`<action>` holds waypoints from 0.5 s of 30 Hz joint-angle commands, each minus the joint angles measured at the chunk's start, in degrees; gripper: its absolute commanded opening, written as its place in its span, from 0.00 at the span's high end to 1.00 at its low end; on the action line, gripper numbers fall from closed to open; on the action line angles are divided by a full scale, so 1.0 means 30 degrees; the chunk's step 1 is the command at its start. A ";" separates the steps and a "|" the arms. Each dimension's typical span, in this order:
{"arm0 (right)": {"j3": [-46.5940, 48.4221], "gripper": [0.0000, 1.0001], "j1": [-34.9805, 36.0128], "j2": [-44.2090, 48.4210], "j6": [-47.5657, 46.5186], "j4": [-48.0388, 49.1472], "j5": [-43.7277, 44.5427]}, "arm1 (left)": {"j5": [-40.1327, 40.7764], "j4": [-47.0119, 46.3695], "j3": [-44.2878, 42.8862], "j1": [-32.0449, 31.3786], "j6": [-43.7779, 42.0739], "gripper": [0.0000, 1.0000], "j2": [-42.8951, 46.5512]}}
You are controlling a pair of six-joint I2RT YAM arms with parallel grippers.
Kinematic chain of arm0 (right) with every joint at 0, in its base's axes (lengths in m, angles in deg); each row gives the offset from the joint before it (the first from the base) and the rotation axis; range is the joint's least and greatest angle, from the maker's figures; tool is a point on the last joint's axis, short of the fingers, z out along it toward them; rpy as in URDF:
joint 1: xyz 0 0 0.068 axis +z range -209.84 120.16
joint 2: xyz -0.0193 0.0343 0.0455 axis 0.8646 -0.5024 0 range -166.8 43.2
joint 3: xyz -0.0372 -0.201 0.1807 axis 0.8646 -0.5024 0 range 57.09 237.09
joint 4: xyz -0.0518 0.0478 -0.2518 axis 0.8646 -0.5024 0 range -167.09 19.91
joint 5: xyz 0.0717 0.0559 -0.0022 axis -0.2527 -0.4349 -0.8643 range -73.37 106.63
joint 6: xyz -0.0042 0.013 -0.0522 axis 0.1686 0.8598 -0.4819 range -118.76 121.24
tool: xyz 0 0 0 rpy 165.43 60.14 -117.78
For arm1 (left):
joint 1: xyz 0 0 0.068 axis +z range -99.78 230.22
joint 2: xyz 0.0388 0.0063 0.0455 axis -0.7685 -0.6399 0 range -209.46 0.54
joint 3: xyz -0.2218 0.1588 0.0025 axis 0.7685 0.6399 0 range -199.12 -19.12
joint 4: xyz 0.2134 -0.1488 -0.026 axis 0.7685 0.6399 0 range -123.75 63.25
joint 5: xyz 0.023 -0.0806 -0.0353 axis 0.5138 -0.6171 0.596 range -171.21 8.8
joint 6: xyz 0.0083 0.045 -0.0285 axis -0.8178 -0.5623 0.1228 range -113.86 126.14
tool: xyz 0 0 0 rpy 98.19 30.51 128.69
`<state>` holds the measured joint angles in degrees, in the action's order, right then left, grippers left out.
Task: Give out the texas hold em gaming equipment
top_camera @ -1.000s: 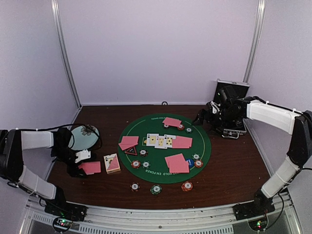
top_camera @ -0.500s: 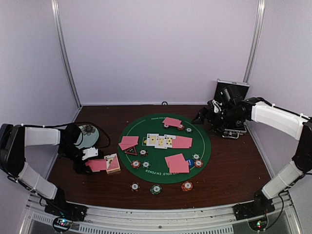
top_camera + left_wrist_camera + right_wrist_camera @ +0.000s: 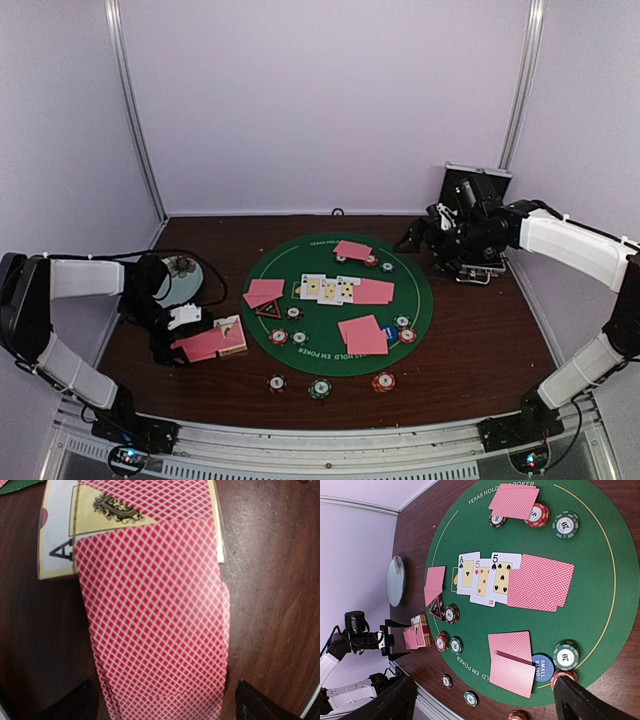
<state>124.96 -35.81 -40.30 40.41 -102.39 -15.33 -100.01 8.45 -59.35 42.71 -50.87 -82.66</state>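
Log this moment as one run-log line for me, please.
left gripper: open, astride pink-backed cards | cards: resting partly on card box | right gripper: open, empty, by metal case

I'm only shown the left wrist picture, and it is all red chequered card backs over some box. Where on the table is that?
Observer: The cards and card box lie just left of the green mat.
Operator: What is the other arm doing?
Observer: The right tool hangs open near the metal case at the back right, holding nothing.
Operator: And on the mat?
Observer: Three face-up cards in the middle: an ace and two fives.
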 commanded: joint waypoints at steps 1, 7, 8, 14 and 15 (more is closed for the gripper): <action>0.0004 0.00 0.0130 0.0676 -0.0196 -0.0348 -0.0007 | -0.0508 0.2241 -0.1371 -0.0063 0.0782 0.03 0.0260; -0.0184 0.01 0.0161 0.1052 -0.0802 -0.1086 0.0990 | -0.2343 0.5018 -0.3758 -0.0047 0.1670 0.02 0.0835; -0.0206 0.00 0.0192 0.1159 -0.0980 -0.1253 0.1292 | -0.2468 0.5426 -0.4209 -0.0046 0.1845 0.02 0.0863; -0.0846 0.01 0.0226 0.3286 -0.2759 -0.1710 0.7797 | -0.1877 0.2108 -0.5843 0.0701 0.6357 0.02 0.1339; -0.1325 0.01 0.0222 0.3823 -0.2954 -0.1400 0.9694 | -0.2110 0.1012 -0.5993 0.1058 0.7529 0.02 0.1432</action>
<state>123.70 -35.46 -35.12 35.96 -106.39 -5.48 -105.13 20.62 -74.85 43.21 -41.04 -80.08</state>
